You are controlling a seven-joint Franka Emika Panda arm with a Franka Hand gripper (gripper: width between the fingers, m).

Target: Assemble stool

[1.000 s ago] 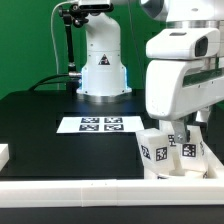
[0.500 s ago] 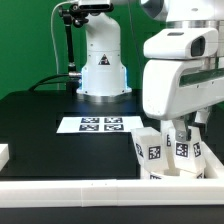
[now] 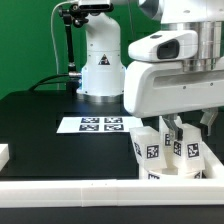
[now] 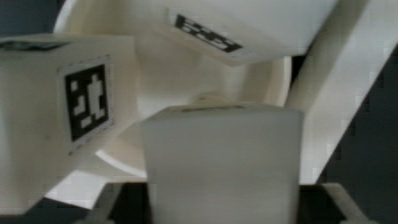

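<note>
In the exterior view my gripper [image 3: 181, 130] hangs over a cluster of white stool parts at the right front of the table. Three upright tagged legs stand there, one toward the exterior view's left [image 3: 150, 153], one under the fingers [image 3: 186, 150] and one behind these two. In the wrist view my gripper [image 4: 222, 203] is shut on a plain white leg [image 4: 222, 150], whose sides fill the gap between the dark pads. A tagged leg [image 4: 71, 100] stands beside it and another tagged leg [image 4: 231, 30] lies beyond. The curved white seat [image 4: 276, 90] shows behind them.
The marker board [image 3: 100, 124] lies flat in the middle of the black table. The arm's white base [image 3: 100, 62] stands at the back. A white rim [image 3: 80, 190] runs along the front edge, and a small white piece [image 3: 3, 153] sits at the exterior view's left.
The arm's white body has swung toward the exterior view's left and fills more of the picture. The left leg has shifted slightly left. The gripper stays over the cluster.
</note>
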